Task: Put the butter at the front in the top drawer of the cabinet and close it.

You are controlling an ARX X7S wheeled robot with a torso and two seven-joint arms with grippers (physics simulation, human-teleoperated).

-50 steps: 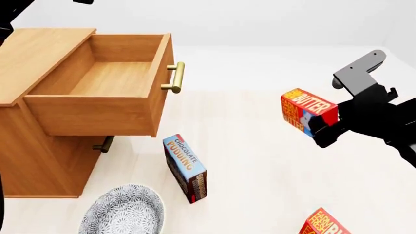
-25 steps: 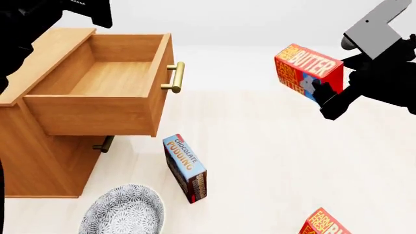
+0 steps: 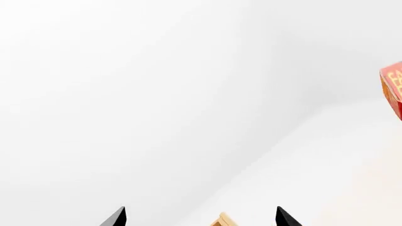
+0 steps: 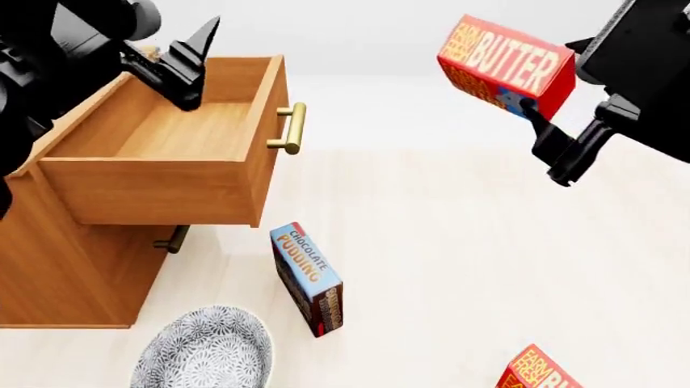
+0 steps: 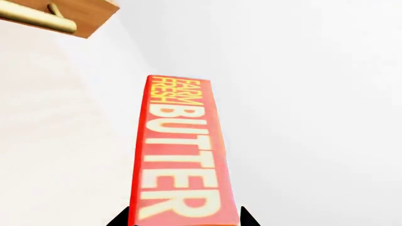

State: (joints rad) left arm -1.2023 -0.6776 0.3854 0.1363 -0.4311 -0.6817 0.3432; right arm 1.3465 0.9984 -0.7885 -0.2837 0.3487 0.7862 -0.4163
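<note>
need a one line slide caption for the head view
Right gripper holds the butter aloft beside the open top drawer, left gripper above it; pudding box and bowl below.

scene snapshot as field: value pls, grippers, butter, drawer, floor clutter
right gripper: shut on butter, carton lifted in the air, right of the cabinet
left gripper: open, empty, above the open drawer
top drawer: pulled out, nothing visible inside
lower drawer handle: visible under the top drawer, drawer shut
cabinet: left side of the head view
chocolate pudding box: on the floor
second butter carton: on the floor, partly cut off by the frame
patterned bowl: on the floor
</note>
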